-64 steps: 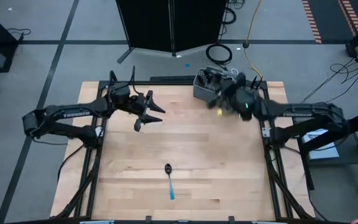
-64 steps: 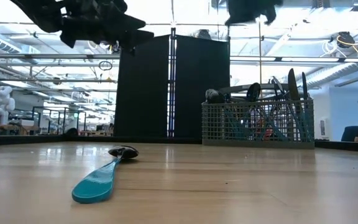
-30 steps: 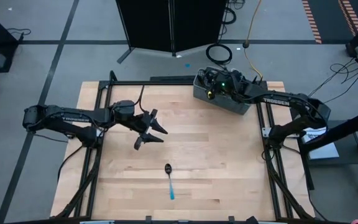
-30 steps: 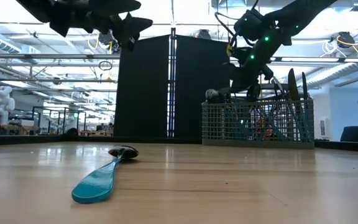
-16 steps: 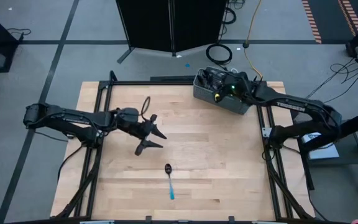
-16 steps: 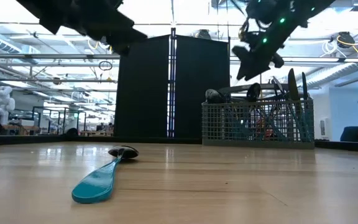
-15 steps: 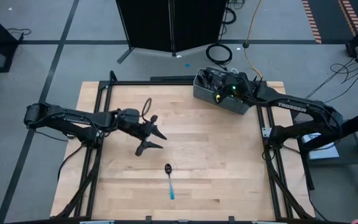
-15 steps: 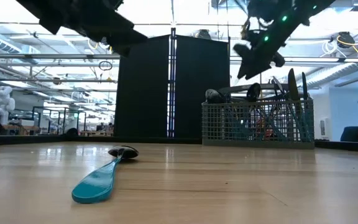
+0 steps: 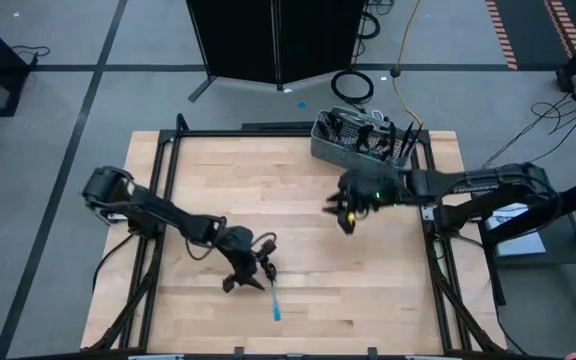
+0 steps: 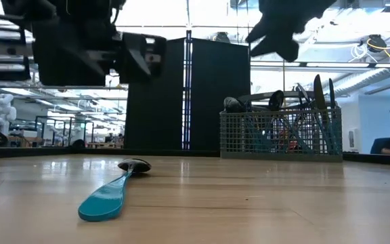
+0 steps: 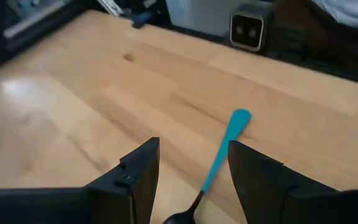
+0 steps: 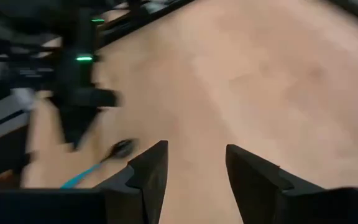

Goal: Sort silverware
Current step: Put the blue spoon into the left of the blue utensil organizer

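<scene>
High view, table (image 9: pixel 298 210): a light wooden top in a dark frame is carrying the basket, one spoon and both arms.
Left arm (image 9: pixel 158 212): it is reaching from the table's left edge toward the near middle of the top.
Right arm (image 9: pixel 468 183): it is reaching in from the right edge, with its wrist over the right-centre of the wood.
Basket (image 9: pixel 366 148): the grey wire-mesh basket is standing at the far right corner; in the low view (image 10: pixel 281 133) it is sitting upright with dark utensil heads rising above its rim.
Left gripper (image 9: pixel 249 275): it is hanging directly over the spoon's bowl end; in its wrist view (image 11: pixel 191 171) the fingers are standing wide apart, straddling the spoon and gripping nothing.
Right gripper (image 9: pixel 345 216): it is hanging above bare wood, well apart from basket and spoon; in its wrist view (image 12: pixel 194 168) the fingers are parted with only table showing between them, so it is carrying nothing.
Spoon (image 9: pixel 274 298): it is lying flat near the table's front middle, dark bowl toward the left gripper, light-blue handle pointing to the front edge; the low view (image 10: pixel 110 193) is showing it resting on the wood, handle nearest the camera.
</scene>
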Controlling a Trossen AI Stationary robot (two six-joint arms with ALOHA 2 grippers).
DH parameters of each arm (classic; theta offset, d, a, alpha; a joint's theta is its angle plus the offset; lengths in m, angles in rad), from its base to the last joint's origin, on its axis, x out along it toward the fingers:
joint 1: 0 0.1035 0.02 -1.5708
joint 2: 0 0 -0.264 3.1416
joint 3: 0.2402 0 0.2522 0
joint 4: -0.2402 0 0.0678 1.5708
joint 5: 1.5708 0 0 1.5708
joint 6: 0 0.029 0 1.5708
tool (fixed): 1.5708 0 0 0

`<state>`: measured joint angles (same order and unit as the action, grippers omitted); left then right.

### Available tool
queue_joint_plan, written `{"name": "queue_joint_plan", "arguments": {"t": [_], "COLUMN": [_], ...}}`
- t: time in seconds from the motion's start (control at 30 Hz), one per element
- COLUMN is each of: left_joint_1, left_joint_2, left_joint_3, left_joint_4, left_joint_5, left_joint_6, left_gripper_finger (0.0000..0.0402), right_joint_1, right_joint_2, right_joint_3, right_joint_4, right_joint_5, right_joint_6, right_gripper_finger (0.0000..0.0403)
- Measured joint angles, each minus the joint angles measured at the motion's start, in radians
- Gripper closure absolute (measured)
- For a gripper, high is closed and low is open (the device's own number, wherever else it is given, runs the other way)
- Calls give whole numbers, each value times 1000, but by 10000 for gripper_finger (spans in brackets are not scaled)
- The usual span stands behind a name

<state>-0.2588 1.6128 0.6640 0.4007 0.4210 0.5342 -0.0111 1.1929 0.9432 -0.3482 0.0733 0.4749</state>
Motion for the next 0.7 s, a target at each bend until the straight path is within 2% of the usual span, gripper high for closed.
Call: {"name": "queue_joint_plan", "arguments": {"t": [0.07, 0.17, 0.3, 0.53, 0.7], "left_joint_1": [-5, -7, -28, -45, -45], "left_joint_2": [44, 100, 167, 292, 338], "left_joint_3": [24, 65, 172, 422, 467], "left_joint_4": [-12, -67, -212, -630, -693], "left_joint_5": [0, 28, 38, -76, -124], "left_joint_6": [4, 47, 123, 220, 286], "left_gripper_finger": [215, 215, 215, 215, 215], "right_joint_1": [65, 151, 225, 282, 294], "right_joint_2": [1, 2, 3, 6, 6], "right_joint_3": [0, 0, 0, 0, 0], "right_joint_4": [8, 46, 89, 105, 103], "right_joint_5": [11, 82, 182, 259, 283], "right_joint_6": [46, 88, 114, 125, 110], "right_gripper_finger": [246, 246, 246, 246, 246]}}
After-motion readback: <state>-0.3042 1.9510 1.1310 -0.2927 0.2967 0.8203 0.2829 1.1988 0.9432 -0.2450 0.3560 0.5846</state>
